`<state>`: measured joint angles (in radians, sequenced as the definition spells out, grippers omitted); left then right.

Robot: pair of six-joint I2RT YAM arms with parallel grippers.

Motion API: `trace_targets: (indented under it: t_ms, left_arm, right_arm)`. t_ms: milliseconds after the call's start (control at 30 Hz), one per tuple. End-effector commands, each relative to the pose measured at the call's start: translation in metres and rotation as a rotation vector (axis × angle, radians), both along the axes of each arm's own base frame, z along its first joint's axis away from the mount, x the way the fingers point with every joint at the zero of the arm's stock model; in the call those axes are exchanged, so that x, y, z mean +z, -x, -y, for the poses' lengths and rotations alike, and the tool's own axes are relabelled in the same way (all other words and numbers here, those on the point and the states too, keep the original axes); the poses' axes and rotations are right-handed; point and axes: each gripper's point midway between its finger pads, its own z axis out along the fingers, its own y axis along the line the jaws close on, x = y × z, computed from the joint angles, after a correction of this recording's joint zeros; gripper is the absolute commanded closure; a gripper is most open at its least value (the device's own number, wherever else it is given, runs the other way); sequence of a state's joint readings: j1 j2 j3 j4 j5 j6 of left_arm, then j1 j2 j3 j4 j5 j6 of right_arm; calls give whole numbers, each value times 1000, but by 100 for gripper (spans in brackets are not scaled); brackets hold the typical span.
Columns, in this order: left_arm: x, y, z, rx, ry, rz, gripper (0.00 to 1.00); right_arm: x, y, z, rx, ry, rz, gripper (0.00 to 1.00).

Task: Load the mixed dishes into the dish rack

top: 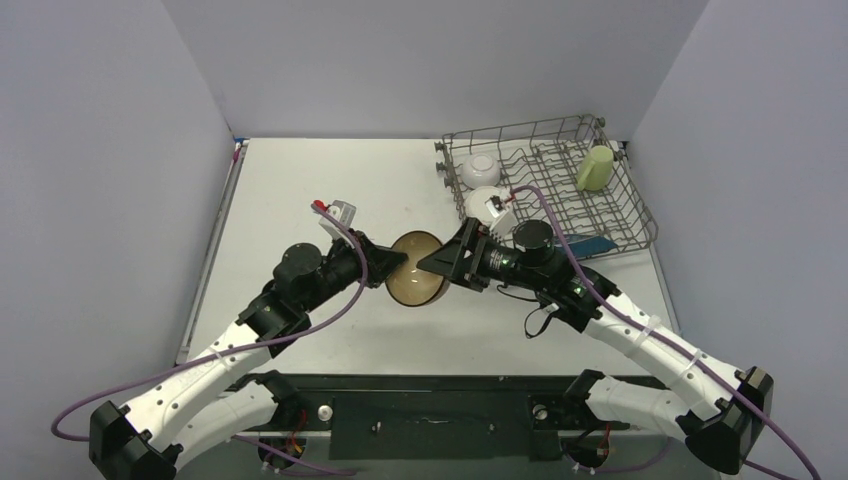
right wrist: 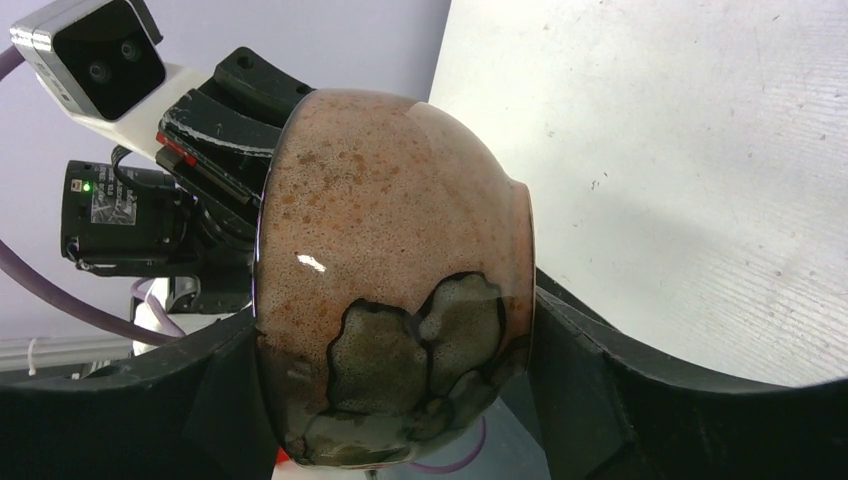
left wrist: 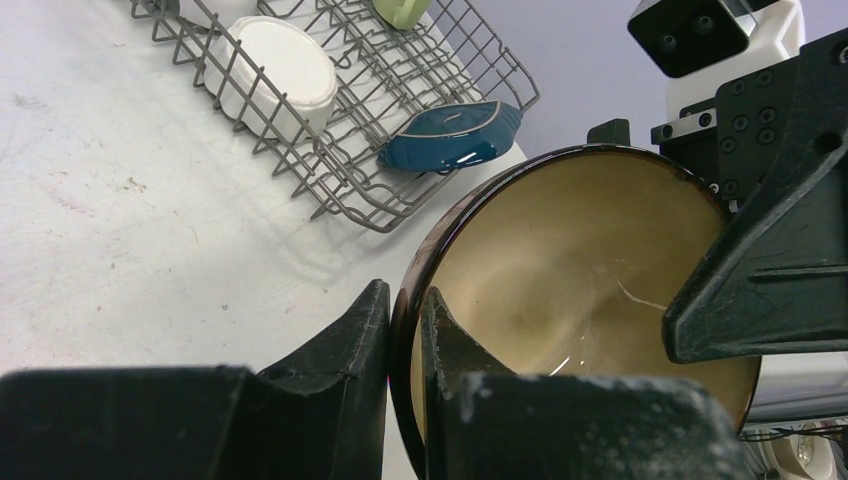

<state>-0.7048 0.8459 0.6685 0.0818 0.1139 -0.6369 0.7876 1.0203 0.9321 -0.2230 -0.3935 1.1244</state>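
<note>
The brown bowl [top: 415, 268] with a cream inside is held on its side above the table between both arms. My left gripper [top: 390, 265] is shut on its rim, one finger inside and one outside [left wrist: 405, 310]. My right gripper [top: 435, 265] spans the bowl from mouth to foot [right wrist: 392, 320], and is still open, not yet gripping it. The dish rack [top: 620, 205] stands at the far right. It holds the small white bowl [top: 480, 166], the white scalloped plate [left wrist: 275, 70], the pale green mug [top: 594, 168] and the dark blue leaf-shaped dish [left wrist: 450, 137].
The rack's near-left corner [left wrist: 370, 215] is close behind the held bowl. The white table [top: 290, 200] runs to a raised edge on the left. Grey walls close in the back and both sides. Purple cables trail from both arms.
</note>
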Motion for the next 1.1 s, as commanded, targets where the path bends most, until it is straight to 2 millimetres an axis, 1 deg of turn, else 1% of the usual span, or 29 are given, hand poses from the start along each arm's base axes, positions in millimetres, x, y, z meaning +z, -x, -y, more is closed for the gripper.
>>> trace_targets:
  t_ms: [0, 67, 267, 433, 500, 533, 567, 600, 633, 667, 700, 733, 767, 800, 933, 967, 1000, 1033, 1067]
  left_arm:
    - [74, 3, -1, -9, 136, 161, 100]
    - [72, 2, -1, -10, 134, 159, 100]
    - [68, 1, 0, -9, 125, 154, 100]
    - [68, 2, 2, -20, 132, 156, 100]
    - [70, 2, 2, -22, 136, 159, 100]
    - [69, 2, 3, -22, 134, 156, 100]
    - [70, 2, 3, -23, 134, 156, 100]
    - [69, 2, 3, -23, 133, 151, 100]
    - [71, 2, 3, -26, 136, 152, 100]
    - [71, 2, 4, -29, 140, 148, 100]
    - [73, 3, 5, -32, 144, 149, 100]
    - [73, 3, 6, -36, 148, 145, 100]
    - [75, 4, 7, -43, 151, 145, 100]
    - [75, 3, 8, -45, 153, 140, 100]
    - [77, 2, 8, -36, 167, 113, 100]
    - [79, 1, 7, -27, 173, 108, 97]
    - [78, 1, 7, -23, 180, 94, 86]
    - [78, 0, 6, -16, 184, 90, 80]
    - [79, 1, 5, -14, 192, 85, 70]
  right_arm:
    - [27, 11, -8, 67, -104, 50, 30]
    - [30, 13, -8, 78, -121, 54, 32]
    - [38, 19, -6, 90, -153, 68, 24]
    - [37, 20, -8, 101, -177, 58, 24]
    - [36, 21, -9, 110, -185, 49, 30]
    - [41, 21, -10, 111, -202, 62, 39]
    - [42, 21, -10, 115, -207, 66, 44]
    - [43, 21, -11, 116, -210, 68, 53]
    - [43, 21, -11, 117, -211, 68, 57]
    - [42, 20, -11, 116, -211, 68, 65]
    - [42, 20, -11, 117, -211, 68, 70]
    - [42, 21, -11, 119, -212, 65, 82]
    - [42, 20, -11, 117, -212, 64, 88]
    - [42, 20, -11, 116, -215, 64, 99]
    - [42, 17, -11, 102, -215, 66, 100]
    - [41, 15, -10, 94, -215, 66, 100]
    - [42, 14, -9, 86, -215, 66, 100]
    - [40, 13, -8, 79, -214, 63, 100]
    - [41, 11, -7, 72, -216, 64, 100]
